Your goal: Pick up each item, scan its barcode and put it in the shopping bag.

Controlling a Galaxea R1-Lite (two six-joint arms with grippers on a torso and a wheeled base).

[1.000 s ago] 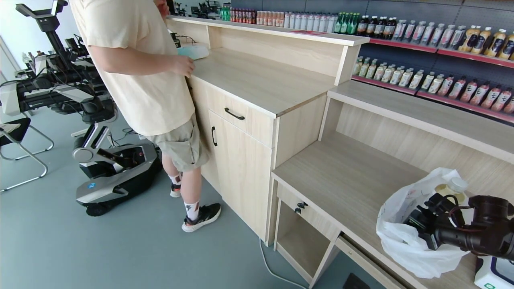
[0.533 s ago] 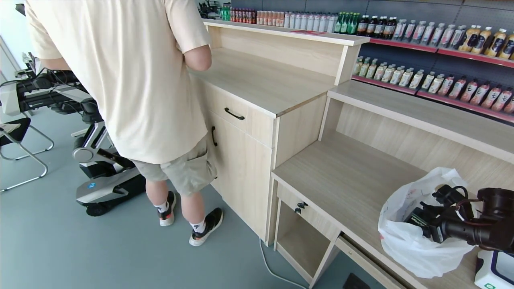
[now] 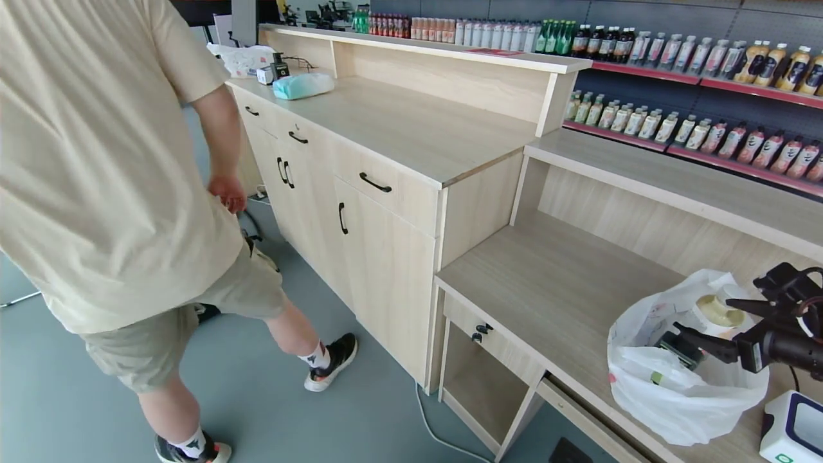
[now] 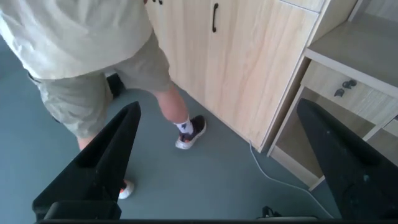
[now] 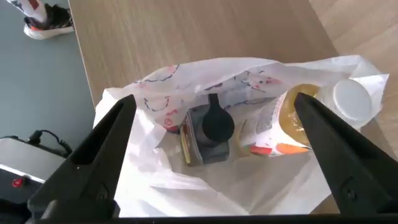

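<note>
Shopping bag (image 3: 669, 405) — white plastic, mouth wide open — sits on the pale wooden bench (image 3: 559, 283), directly below the right pincer (image 3: 702, 316). That pincer hangs over the bag's mouth with its two dark fingers spread apart and nothing between them. The left pincer (image 4: 219, 104) is likewise spread wide and empty, held above the grey floor (image 4: 205, 180) near the cabinet (image 4: 249, 56). A white device (image 3: 794, 431) with a dark screen rests on the bench just beside the bag, below the right pincer's arm. Inside the bag, under one finger of the right pincer, rests a bottle (image 5: 298, 121) of pale yellow liquid with a white cap (image 5: 351, 99) — beside it, under the gap between the fingers, a smaller dark pack (image 5: 208, 134) with a round black top.
</note>
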